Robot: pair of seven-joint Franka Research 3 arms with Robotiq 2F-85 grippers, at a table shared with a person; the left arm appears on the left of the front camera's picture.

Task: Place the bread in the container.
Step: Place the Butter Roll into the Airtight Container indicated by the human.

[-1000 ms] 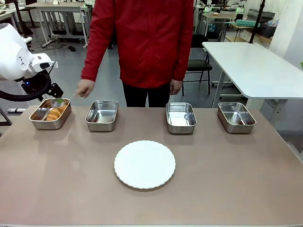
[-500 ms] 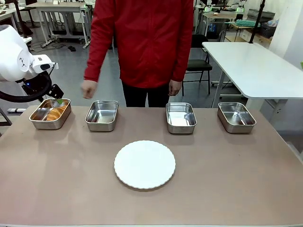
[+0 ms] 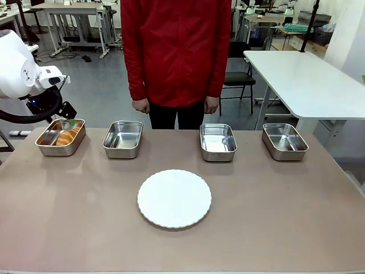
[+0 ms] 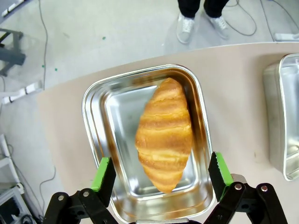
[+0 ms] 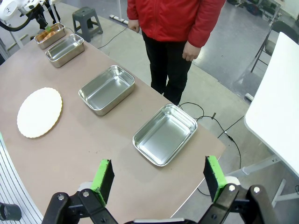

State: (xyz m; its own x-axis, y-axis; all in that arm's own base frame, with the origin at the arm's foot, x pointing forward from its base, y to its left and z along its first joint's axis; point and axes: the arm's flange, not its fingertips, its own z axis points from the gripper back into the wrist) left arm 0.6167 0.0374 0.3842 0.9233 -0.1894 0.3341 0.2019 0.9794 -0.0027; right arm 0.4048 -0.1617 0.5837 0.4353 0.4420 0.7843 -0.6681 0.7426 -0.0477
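The bread (image 3: 67, 137), a golden-brown croissant, lies inside the container (image 3: 57, 151), the far-left steel tray. In the left wrist view the bread (image 4: 164, 135) rests lengthwise on the floor of the container (image 4: 119, 116), touching neither finger. My left gripper (image 4: 161, 164) hangs open just above it, its green pads (image 4: 103, 173) well apart on either side of the croissant's near end. From the front, my left gripper (image 3: 72, 121) sits over the tray's far edge. My right gripper (image 5: 158, 165) is open and holds nothing, high above the table's right end.
Three more steel trays (image 3: 123, 138) (image 3: 218, 141) (image 3: 284, 141) line the far edge. A round white plate (image 3: 174, 198) lies in the middle. A person in a red jacket (image 3: 177, 51) stands behind the table, hands at the sides.
The person's hand, held out toward the left trays, has drawn back to the side. My left gripper stays open over the container.
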